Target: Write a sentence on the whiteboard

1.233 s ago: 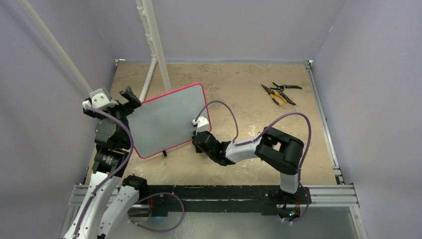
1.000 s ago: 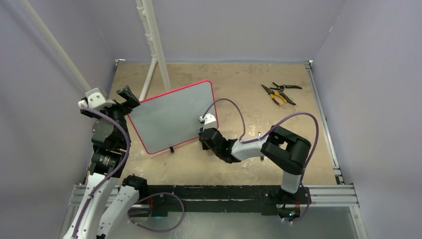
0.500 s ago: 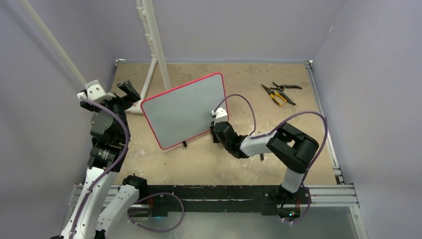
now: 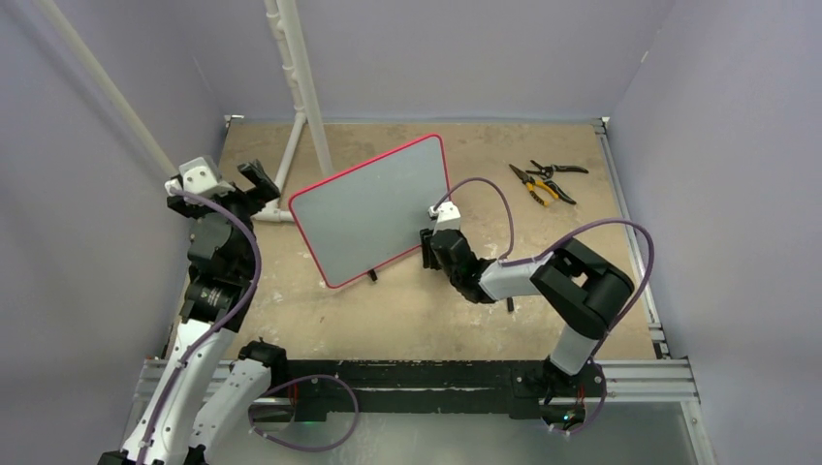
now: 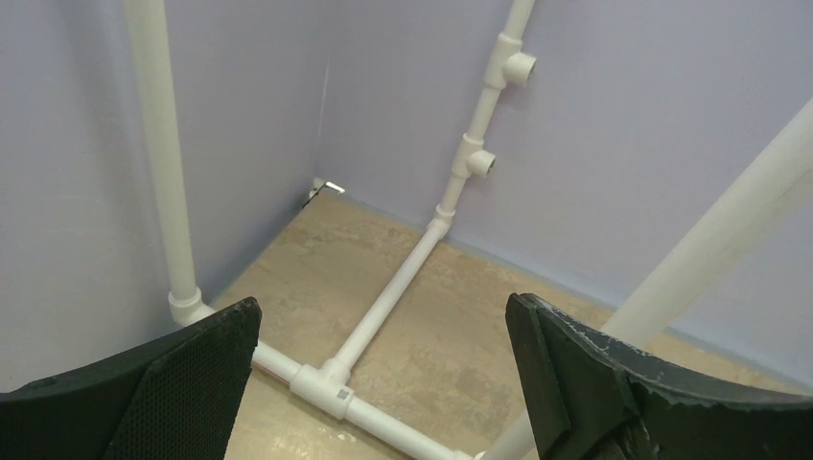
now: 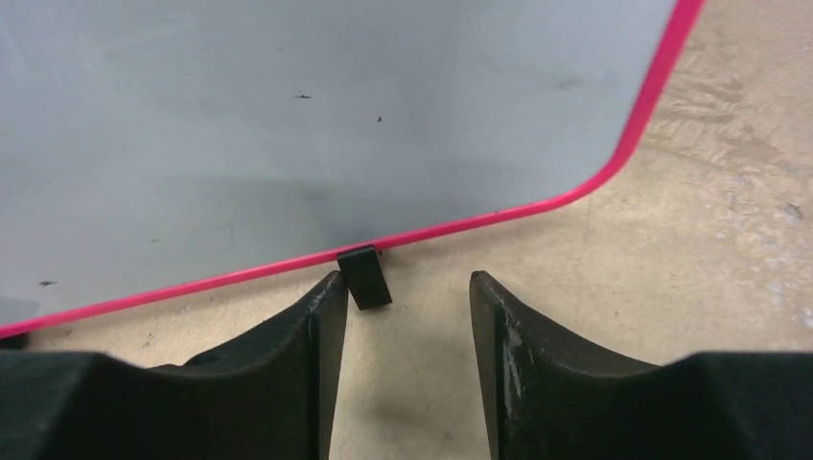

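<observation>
Showing right gripper (image 6: 405, 283) parted and empty, foot (image 6: 364, 278) of whiteboard (image 6: 288, 125) just ahead of its fingertips; left gripper (image 5: 382, 307) spread wide, holding nothing, white pipes (image 5: 388, 292) beyond it.

Nothing legible shows. The whiteboard (image 6: 288, 115) carries only a few tiny dark specks. A small dark mark on the white pipe fitting (image 5: 324, 381) may be a stamp, too small to read.
</observation>
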Motion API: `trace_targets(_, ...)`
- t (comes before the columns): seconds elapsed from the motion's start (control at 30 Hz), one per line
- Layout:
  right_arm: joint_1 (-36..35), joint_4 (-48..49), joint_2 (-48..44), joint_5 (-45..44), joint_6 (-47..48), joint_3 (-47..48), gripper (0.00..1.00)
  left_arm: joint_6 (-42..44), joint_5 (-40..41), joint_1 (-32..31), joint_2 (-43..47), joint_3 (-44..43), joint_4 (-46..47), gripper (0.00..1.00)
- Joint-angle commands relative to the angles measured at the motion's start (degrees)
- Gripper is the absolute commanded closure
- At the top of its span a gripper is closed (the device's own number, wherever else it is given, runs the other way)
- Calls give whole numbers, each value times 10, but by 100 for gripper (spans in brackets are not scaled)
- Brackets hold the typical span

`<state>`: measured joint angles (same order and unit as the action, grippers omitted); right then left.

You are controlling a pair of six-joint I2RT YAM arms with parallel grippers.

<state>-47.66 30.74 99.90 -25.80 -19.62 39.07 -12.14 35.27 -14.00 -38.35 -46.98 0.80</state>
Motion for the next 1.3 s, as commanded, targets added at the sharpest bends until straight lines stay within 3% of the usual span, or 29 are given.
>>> trace_targets(0.0,0,0,-62,-24,-4,-22,45,4,3,0,-10,16,12,1)
trace_targets(0.2,-46,-72,-140,6,-26,-42,32,-5,-4,0,-16,17,3,1)
trace_targets(0.3,-49,-143,-194,23,-82,-51,26,-8,0,0,-14,22,0,1)
trace_targets(0.53,-23,-316,-306,28,-186,-31,23,-14,6,0,-13,23,-7,1)
trace_targets(0.7,81,-422,-313,78,-221,-16,31,-10,6,0,-16,26,-3,1)
trace_targets(0.97,197,-491,-282,69,-252,-6,39,-4,8,0,-23,19,-7,1)
trace_targets(1.27,230,-494,-233,47,-246,4,42,-18,-15,0,-28,18,-7,1)
